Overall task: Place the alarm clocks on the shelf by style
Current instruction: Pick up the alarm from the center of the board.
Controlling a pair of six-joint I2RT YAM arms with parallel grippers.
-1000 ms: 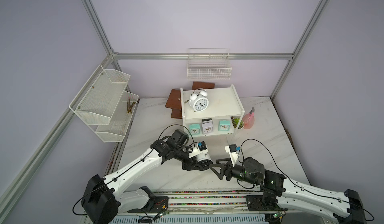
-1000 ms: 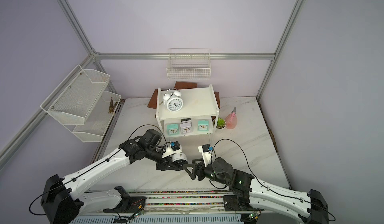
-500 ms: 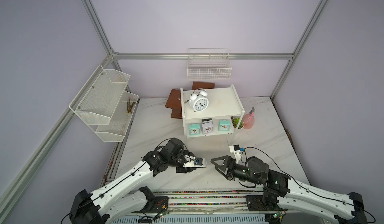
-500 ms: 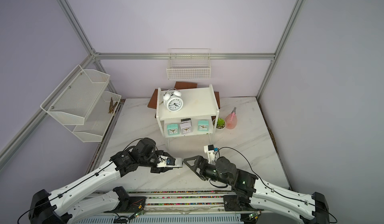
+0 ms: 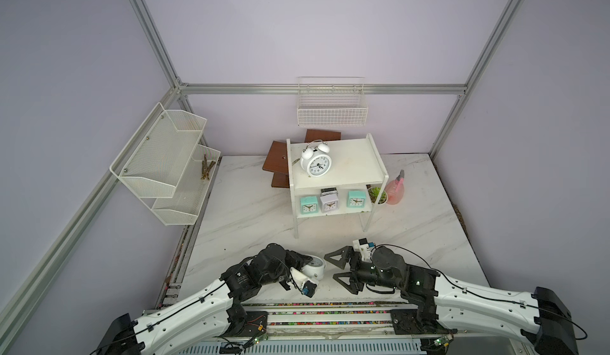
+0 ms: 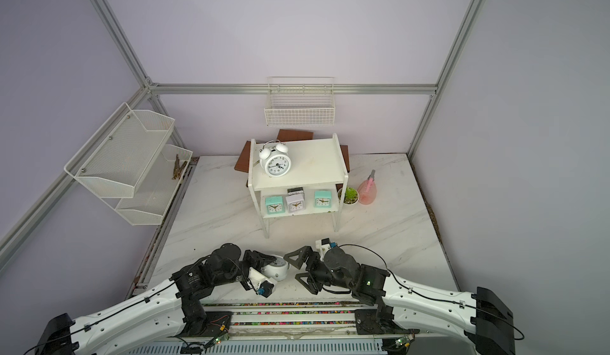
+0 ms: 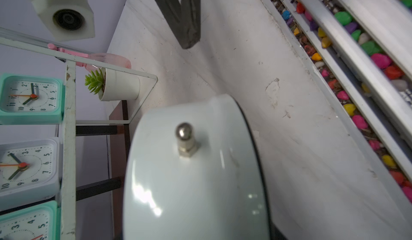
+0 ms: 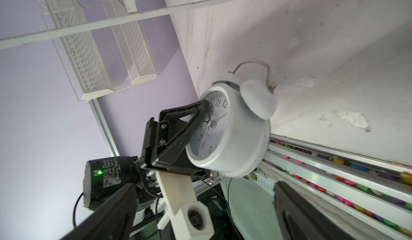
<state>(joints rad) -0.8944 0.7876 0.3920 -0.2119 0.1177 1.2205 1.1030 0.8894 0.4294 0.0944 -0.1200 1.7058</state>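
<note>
Tilting face-up at the table [image 5: 251, 218] front, a white twin-bell clock [image 5: 316, 266] is clamped face-and-back by the left tool [image 5: 302, 267], probably bound for its twin [image 5: 317, 164] atop the shelf [image 5: 353, 162]. The right tool [image 5: 341, 269] gapes apart, empty, beside it.

The white twin-bell clock [image 8: 236, 152] gripped in the left tool [image 8: 219, 120] has black numerals on its dial; 11, 12, 5, 6, 7 and 8 can be read. Ahead of this tool, on the shelf [image 7: 69, 116], a mint-green square clock [image 7: 31, 97] shows 1 to 12 and a whitish-grey square clock [image 7: 24, 167] shows 3 to 10. The sticker [image 8: 111, 169] on the black motor [image 8: 93, 189] behind the tool is too blurred to read.
</note>
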